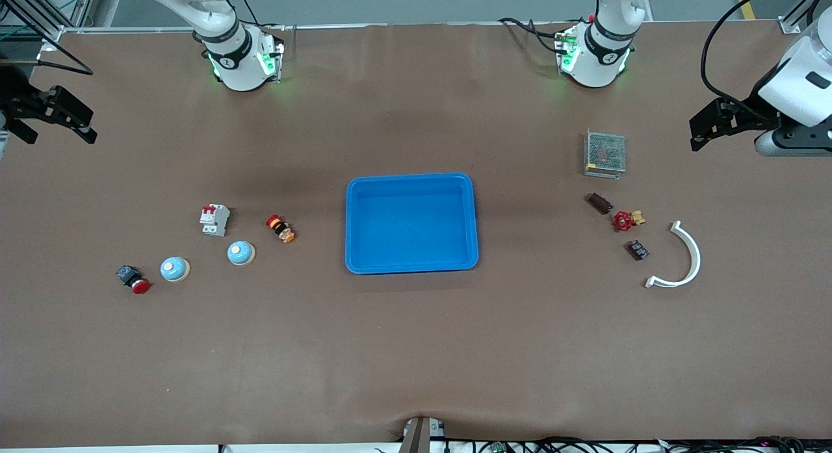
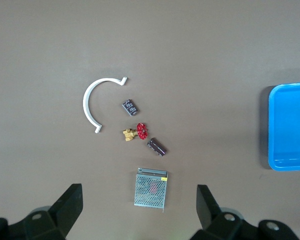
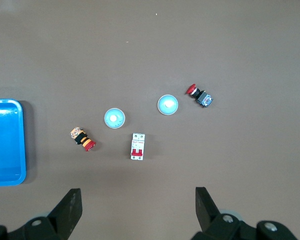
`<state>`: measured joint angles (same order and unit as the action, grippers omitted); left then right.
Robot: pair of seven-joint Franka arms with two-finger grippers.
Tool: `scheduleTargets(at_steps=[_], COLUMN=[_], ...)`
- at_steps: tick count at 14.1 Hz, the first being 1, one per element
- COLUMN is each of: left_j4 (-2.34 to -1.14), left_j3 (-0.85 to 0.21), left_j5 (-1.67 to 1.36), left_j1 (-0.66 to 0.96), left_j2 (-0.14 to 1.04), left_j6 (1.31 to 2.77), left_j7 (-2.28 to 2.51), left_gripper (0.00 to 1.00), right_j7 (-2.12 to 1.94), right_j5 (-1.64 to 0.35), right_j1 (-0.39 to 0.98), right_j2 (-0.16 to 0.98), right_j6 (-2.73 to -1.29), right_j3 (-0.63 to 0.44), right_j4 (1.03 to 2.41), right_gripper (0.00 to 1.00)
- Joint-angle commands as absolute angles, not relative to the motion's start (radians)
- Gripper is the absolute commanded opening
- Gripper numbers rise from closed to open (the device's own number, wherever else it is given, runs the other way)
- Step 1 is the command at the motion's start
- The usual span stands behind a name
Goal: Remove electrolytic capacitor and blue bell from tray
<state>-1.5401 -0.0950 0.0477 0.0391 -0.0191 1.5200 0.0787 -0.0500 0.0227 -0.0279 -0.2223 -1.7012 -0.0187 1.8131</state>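
The shallow bright-blue plastic tray (image 1: 411,223) sits empty mid-table; two small blue dome bells (image 1: 241,252) lie around its nine o'clock, the dark cylindrical electrolytic capacitor (image 1: 598,202) around its three o'clock beside the grey mesh box (image 1: 604,154). Both look light, hard and slick: I'd pinch the capacitor across its barrel, a bell across its rim. Left gripper (image 1: 714,124) and right gripper (image 1: 57,115) both wait released at the table's ends.
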Motion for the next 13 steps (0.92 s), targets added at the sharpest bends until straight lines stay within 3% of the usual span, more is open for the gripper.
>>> scheduleTargets(at_steps=[1, 13], left_j4=[-1.509, -1.482], left_j3=[-0.095, -0.094], left_j5=[0.043, 0.044], left_j1=[0.040, 0.038], left_j2=[-0.005, 0.012], left_j6=[1.500, 1.499], left_j7=[0.071, 0.069], left_gripper=[1.00, 1.00], right_j7=[-0.054, -0.054], right_j5=[0.029, 0.029], right_j1=[-0.035, -0.037], right_j2=[-0.216, -0.216], right_j6=[-1.681, -1.678], right_j3=[-0.012, -0.012], right_j4=[1.789, 1.790], right_gripper=[1.00, 1.00])
